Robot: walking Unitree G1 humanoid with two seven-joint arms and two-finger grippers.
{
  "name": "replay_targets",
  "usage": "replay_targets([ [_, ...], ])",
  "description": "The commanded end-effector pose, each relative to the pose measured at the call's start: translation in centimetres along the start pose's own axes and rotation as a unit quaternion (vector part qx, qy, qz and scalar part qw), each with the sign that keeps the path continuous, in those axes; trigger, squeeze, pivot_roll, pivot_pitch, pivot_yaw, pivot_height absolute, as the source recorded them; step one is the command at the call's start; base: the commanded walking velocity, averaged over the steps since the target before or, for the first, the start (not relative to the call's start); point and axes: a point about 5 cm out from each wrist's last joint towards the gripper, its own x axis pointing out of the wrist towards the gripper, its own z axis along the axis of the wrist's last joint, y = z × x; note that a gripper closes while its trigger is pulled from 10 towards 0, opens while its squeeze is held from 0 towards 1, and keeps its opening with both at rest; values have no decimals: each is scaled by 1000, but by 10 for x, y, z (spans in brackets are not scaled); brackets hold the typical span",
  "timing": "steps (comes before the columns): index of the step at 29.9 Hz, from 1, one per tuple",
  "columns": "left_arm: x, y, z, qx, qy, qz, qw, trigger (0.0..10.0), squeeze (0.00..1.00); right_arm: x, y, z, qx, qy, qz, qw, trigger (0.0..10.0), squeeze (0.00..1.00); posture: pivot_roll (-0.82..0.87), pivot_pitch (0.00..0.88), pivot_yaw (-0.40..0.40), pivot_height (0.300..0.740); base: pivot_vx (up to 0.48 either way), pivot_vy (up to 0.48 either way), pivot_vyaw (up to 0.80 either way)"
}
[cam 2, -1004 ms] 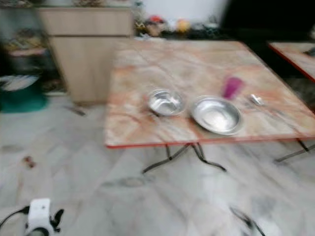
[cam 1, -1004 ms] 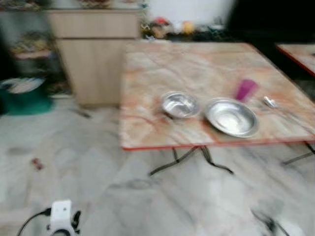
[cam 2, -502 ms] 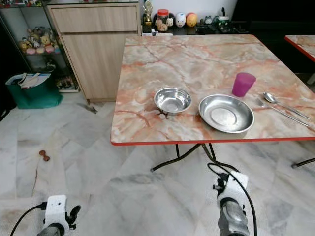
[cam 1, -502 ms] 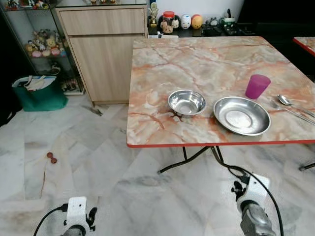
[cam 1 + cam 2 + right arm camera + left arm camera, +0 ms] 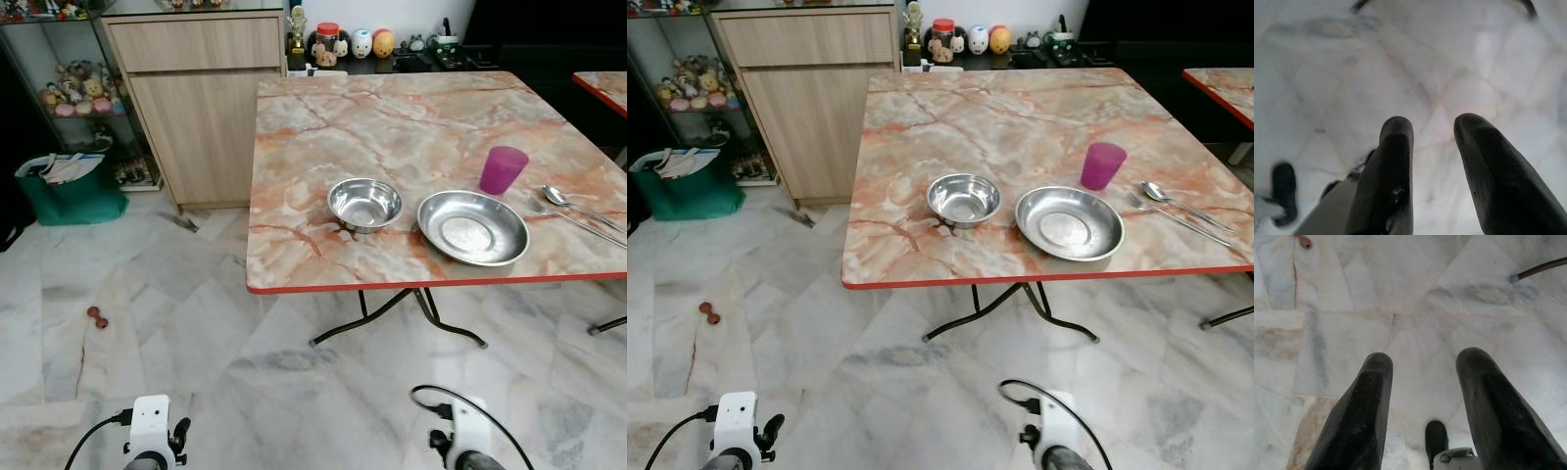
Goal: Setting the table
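Meanwhile cabinet [image 5: 201, 108] & green bag [image 5: 69, 191] flank table [image 5: 392, 127]; both jaws apart, over floor.

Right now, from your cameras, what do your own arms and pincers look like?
Each wrist ends in a white boxy housing with a black cable looping off it. The left pincer has two long, matte black fingers with rounded tips, slightly scuffed. The right pincer matches: two thick black fingers, rounded at the ends.
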Motion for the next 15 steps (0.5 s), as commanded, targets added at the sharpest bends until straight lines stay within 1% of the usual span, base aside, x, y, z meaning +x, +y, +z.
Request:
replay_targets([
  [1, -2, 1, -5, 1, 13, 0, 1000, 10000, 0, 0, 6, 1, -39, -13, 15, 999, 10000, 0, -31, 0, -25, 740, 0, 0, 0],
  [2, -2, 1, -6, 1, 15, 0, 1000, 10000, 0, 0, 9, 0, -42, -18, 16, 999, 10000, 0, -27, 0, -28, 740, 0, 0, 0],
  [4, -2, 1, -7, 0, 17, 0, 1000, 10000, 0, 0, 8, 0, -21, -19, 7, 1000, 10000, 0, -25, 0, -29, 740, 0, 0, 0],
  [5, -2, 1, -7, -1, 19, 0, 1000, 10000, 0, 0, 8, -1, -2, -18, 1, 1000, 10000, 0, -25, 0, -29, 740, 0, 0, 0],
  [6, -2, 1, -7, -1, 20, 0, 1000, 10000, 0, -1, 8, -2, 5, -18, 0, 1000, 10000, 0, -24, 0, -32, 740, 0, 0, 0],
  [8, -2, 1, -8, -2, 23, 0, 1000, 10000, 0, -1, 10, -3, 15, -16, 4, 1000, 10000, 0, -25, 0, -32, 740, 0, 0, 0],
  [11, -2, 0, -9, 0, 30, -3, 1000, 10000, 0, -1, 11, -4, 13, -18, 8, 1000, 10000, 0, -25, 0, -32, 740, 0, 0, 0],
  [13, -2, -1, -11, 1, 36, -11, 999, 10000, 0, -1, 12, -6, 25, -16, 6, 1000, 10000, 0, -32, 0, -32, 740, 0, 0, 0],
  [15, -2, -2, -12, 1, 40, -15, 999, 10000, 0, -2, 12, -8, 48, -18, 1, 999, 10000, 0, -32, 0, -32, 740, 0, 0, 0],
])
